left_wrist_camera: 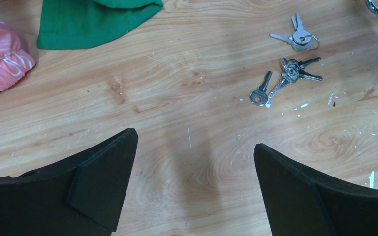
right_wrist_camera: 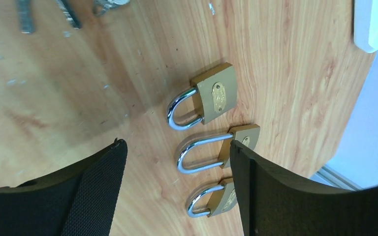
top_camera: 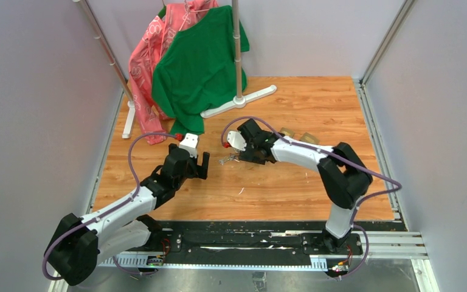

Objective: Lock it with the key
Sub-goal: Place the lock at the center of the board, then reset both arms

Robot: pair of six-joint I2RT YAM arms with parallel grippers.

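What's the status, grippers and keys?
Left gripper open, empty. Right gripper open, empty, by the padlocks. Key cluster lying loose on the table. Nothing blocking it.

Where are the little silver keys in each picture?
Top external: the keys lie near the middle of the picture.
Left wrist: keys in the upper right.
Right wrist: keys at the top left edge, cut off.
Shared landmark: the wooden table, under them in every view.

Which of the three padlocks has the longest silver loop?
The middle padlock, lying between the other two. Its silver shackle reaches out much farther from its brass body than the shackles of the upper padlock and the lower padlock.
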